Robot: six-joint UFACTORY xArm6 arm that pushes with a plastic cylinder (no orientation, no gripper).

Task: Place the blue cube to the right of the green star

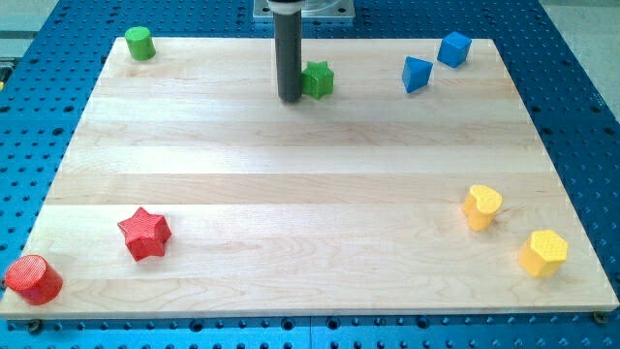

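The green star (318, 79) lies near the top middle of the wooden board (310, 194). The blue cube (453, 48) sits at the top right, near the board's top edge. A second blue block (417, 74), wedge-like in shape, lies just left and below the cube. My tip (290, 98) rests on the board just left of the green star, almost touching it, and far left of the blue cube.
A green cylinder (140, 43) is at the top left corner. A red star (144, 233) and a red cylinder (33, 279) are at the bottom left. A yellow heart (480, 206) and a yellow hexagon (542, 253) are at the bottom right.
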